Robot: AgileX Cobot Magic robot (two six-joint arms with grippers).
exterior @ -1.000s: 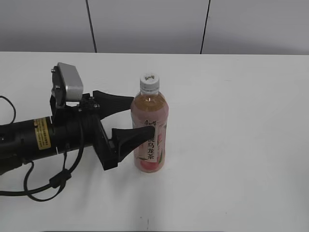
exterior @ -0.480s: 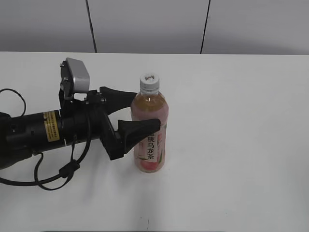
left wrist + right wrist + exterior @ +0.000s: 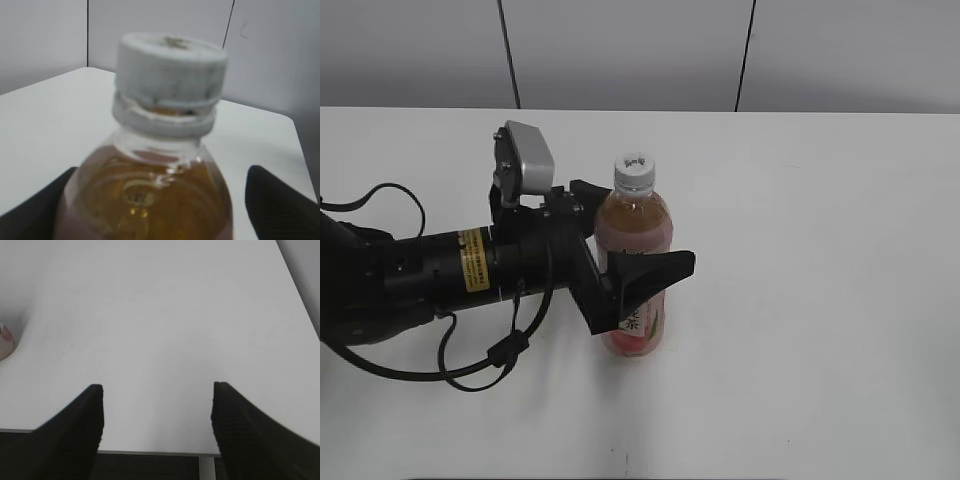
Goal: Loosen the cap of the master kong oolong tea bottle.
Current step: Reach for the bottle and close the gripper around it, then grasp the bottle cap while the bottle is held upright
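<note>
- The left arm (image 3: 410, 285) lies low along the white counter (image 3: 820, 250) from the left edge of the exterior view, black with a yellow label on its barrel and a loose black cable looping beside it.
- A grey wrist camera (image 3: 525, 160) stands on top of that arm, just left of the bottle's neck.
- The left gripper (image 3: 638, 232) has its jaws spread wide around the master kong oolong tea bottle (image 3: 635, 275): one dark finger passes in front of the label, the other shows behind the bottle's shoulder. Whether either finger touches the plastic cannot be told.
- In the left wrist view the bottle fills the middle, blurred by closeness, with a dark fingertip (image 3: 280, 205) at each lower corner and a gap visible on the right side.
- The bottle stands upright near the middle of the counter, amber tea showing above the pink label.
- The cap (image 3: 633, 171) is white, ribbed on its side, with a small dark mark on top, and sits on the neck above its ring.
- The right gripper (image 3: 157, 425) shows only in its own wrist view: its jaws are wide apart and hold nothing, over bare counter near the edge.
- A pale rounded edge (image 3: 6, 342) shows at the far left of that view; what it is cannot be told.
</note>
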